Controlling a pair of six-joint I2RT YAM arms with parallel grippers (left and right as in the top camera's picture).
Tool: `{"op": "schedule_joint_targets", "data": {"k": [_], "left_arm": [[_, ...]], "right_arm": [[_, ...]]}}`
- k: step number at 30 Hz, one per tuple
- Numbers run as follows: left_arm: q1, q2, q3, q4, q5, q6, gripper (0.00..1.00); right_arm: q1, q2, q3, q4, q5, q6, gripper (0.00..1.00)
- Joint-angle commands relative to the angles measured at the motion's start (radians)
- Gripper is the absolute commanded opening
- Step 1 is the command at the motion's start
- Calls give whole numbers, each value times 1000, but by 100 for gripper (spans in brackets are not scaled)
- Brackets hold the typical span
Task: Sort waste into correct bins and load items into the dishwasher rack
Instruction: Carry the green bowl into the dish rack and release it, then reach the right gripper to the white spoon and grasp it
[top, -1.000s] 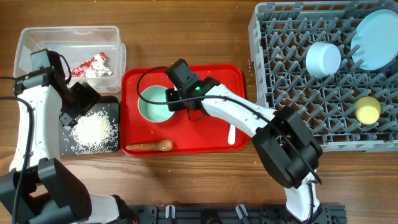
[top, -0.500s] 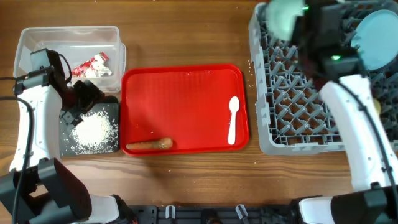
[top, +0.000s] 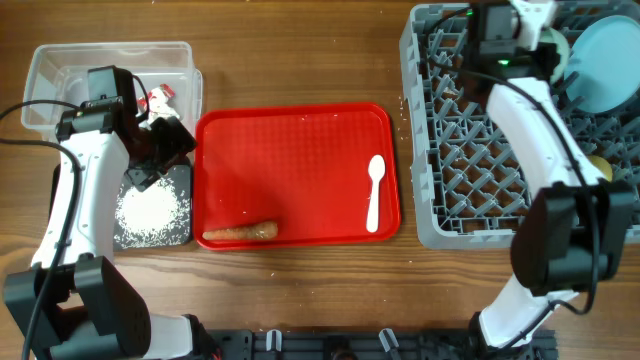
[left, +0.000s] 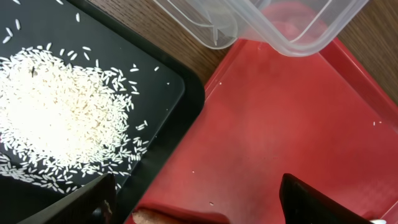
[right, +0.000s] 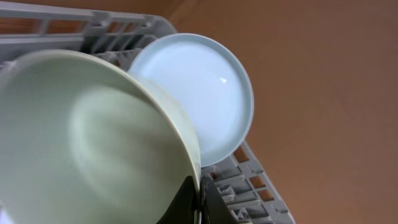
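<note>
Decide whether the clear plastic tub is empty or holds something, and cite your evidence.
Holds something: overhead, a crumpled red-and-white wrapper lies inside the clear tub, near its right wall.

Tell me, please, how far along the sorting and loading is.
Done: wrapper in the clear tub, rice on the black tray, plate in the rack. In hand: the right fingers grip the pale green bowl at the rack. Remaining: carrot stick and spoon lie on the red tray, left fingers open near its left edge.
</note>
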Motion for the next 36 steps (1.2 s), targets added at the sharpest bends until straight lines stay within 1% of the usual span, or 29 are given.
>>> {"op": "schedule_joint_targets", "data": {"k": [1,5,11,12,13,14,15,17,18,20,24,27,28,29,30,32,33,34,35,36], "left_arm": [[-9,-14,4,3,6,-9,84],[-9,-14,4,4,6,-8,84],[-9,-14,4,14,6,-8,85],[-9,-14,4,14,6,-8,85],[-9,-14,4,14,6,-9,85],[-9,-14,4,14,6,-8,85],[-9,-14,4,14,6,-8,85],[-9,-14,4,14,6,-8,85],[-9,-14,4,14,5,-8,86],[-9,-14,4,14,5,-8,86],[-9,-14,4,14,5,-5,86],[-9,-14,4,14,5,-5,86],[-9,-14,4,14,5,-5,86],[-9,-14,4,14,5,-5,86],[-9,-14,4,14,5,-5,86],[-9,-14,4,14,5,-5,86],[-9,-14,4,14,5,-5,87],[-9,-14,4,14,5,-5,87],[-9,-14,4,14,5,-5,87],[-9,-14,4,14,5,-5,87]], "right_arm": [[47,63,2,1,37,-14,4],[105,129,-17,-2,42,-39,4],[169,132,-40,4,41,-39,4],[185,132,-40,-6,41,-52,14],[203,132,-40,-16,41,-64,49],[214,132,-39,-18,41,-66,68],[226,130,-39,-19,41,-65,76],[239,117,-39,-39,11,-61,78],[243,101,-39,-64,-35,-52,78],[244,53,-39,-121,-135,17,80],[244,-107,-39,-206,-436,39,82],[244,-207,-38,-249,-611,39,82],[244,-259,-38,-271,-746,39,82],[244,-286,-38,-283,-839,41,82],[244,-320,-38,-311,-1001,67,81],[248,-326,-39,-417,-1220,209,81],[260,-311,-42,-472,-1252,265,81],[283,-290,-44,-525,-1247,287,84],[328,-247,-44,-574,-1220,323,87],[356,-216,-44,-592,-1195,348,88]]}}
